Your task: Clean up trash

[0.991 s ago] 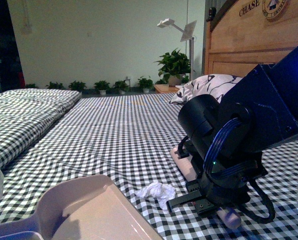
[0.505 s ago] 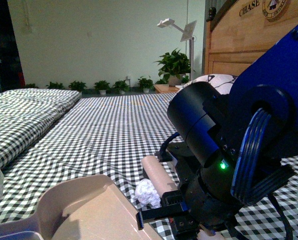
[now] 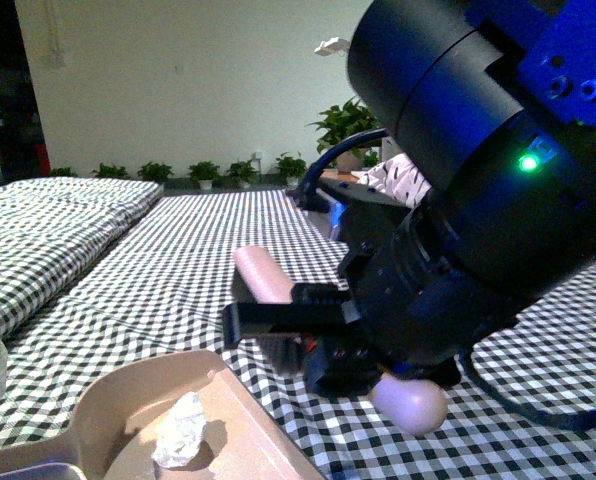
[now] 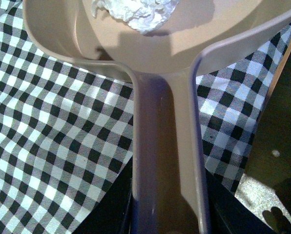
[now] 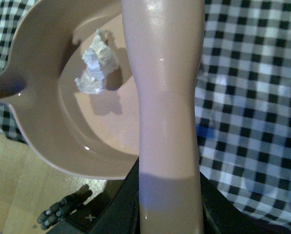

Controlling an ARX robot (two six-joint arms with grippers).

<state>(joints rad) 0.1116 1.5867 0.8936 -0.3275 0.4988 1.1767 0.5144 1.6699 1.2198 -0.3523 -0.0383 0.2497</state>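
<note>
Now, from the front view, I see the trash (image 3: 181,430), a crumpled white wad, lying inside the tan dustpan (image 3: 108,395) low on my left, on the checked bedspread (image 3: 198,250). The right gripper (image 3: 278,322) hangs above and to the right of the pan, closed around a pinkish brush handle (image 3: 263,280) whose rounded end (image 3: 410,403) juts toward the camera. The handle's long axis runs from the camera out over the pan's open mouth. The right arm is pitched steeply down and fills much of the frame's right half.

In the left wrist view, the dustpan's handle (image 4: 167,146) runs straight out from under the camera, so I judge the left gripper is clamped on it, though its jaws are hidden. The wad (image 4: 135,12) rests on the pan floor, well back from the lip.

From the right wrist view, the handle (image 5: 165,97) crosses in front of the pan (image 5: 62,126), with the wad (image 5: 96,68) just beside it, apart. I judge the right arm, carrying the brush, governs the next move.
</note>
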